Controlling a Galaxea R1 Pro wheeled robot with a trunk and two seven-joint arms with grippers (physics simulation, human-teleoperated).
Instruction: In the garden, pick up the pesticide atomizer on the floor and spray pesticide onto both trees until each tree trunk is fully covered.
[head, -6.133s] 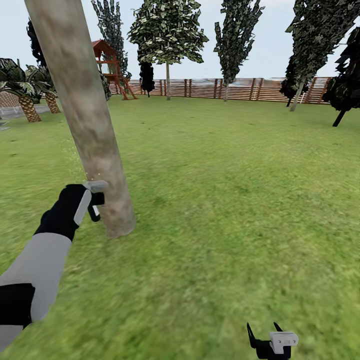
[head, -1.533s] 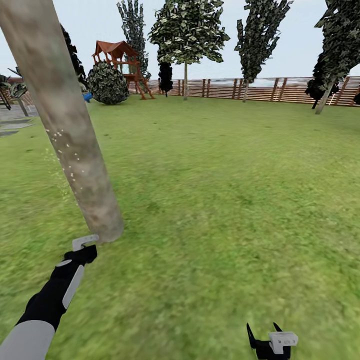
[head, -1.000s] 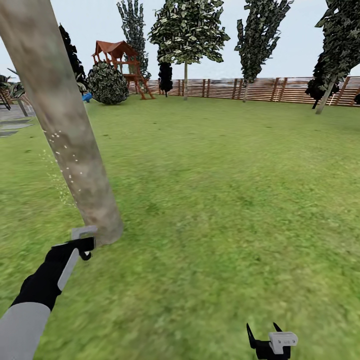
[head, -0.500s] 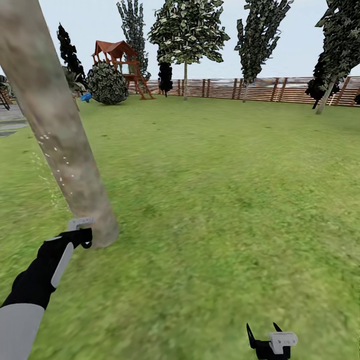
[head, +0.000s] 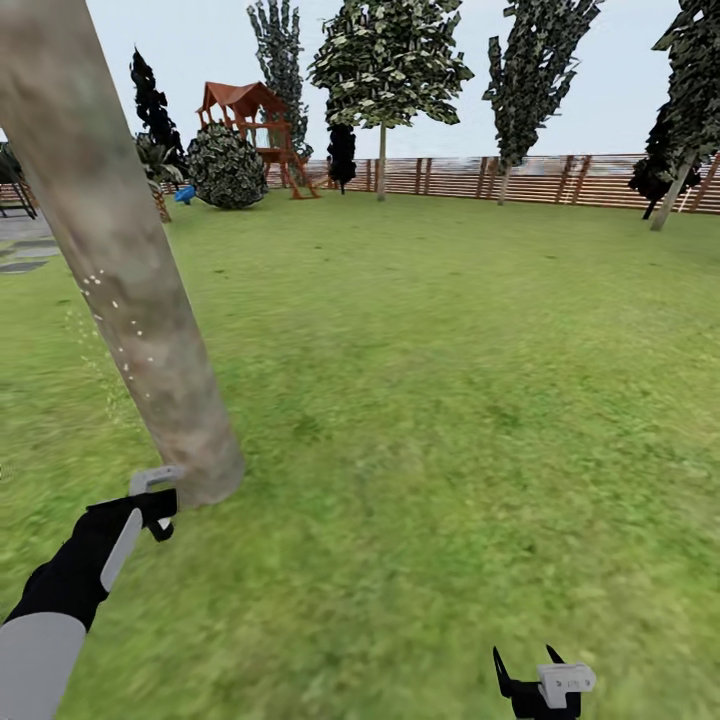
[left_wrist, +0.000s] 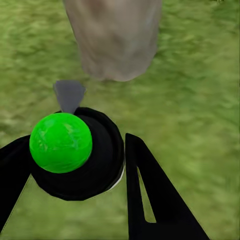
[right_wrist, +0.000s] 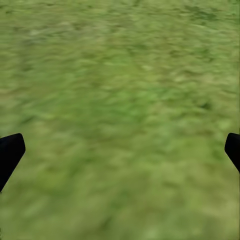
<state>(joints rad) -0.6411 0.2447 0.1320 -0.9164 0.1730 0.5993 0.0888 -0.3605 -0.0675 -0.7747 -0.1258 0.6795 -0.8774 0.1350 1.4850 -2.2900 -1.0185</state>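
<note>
A thick, leaning pale grey-beige tree trunk (head: 120, 270) rises at the left of the head view, dotted with white specks midway up. My left gripper (head: 152, 508) is shut on the pesticide atomizer (head: 155, 482), held just in front of the trunk's base. In the left wrist view the atomizer (left_wrist: 95, 165) is a black bottle with a bright green round top. Its grey nozzle (left_wrist: 69, 94) points at the trunk's foot (left_wrist: 117, 40), and my black fingers (left_wrist: 150, 200) flank it. My right gripper (head: 540, 682) hangs open low over bare grass (right_wrist: 120, 120).
Green lawn (head: 450, 350) spreads to the right and ahead. A red-brown slat fence (head: 560, 180) runs along the back with several trees (head: 385, 60) before it. A wooden playhouse (head: 250, 120) and a round bush (head: 225, 165) stand far left. Grey stepping stones (head: 20, 265) lie at the left edge.
The view has shifted slightly. My left gripper with the atomizer has dropped from beside the lower trunk to its base. White specks have appeared on the bark. The right gripper has stayed put.
</note>
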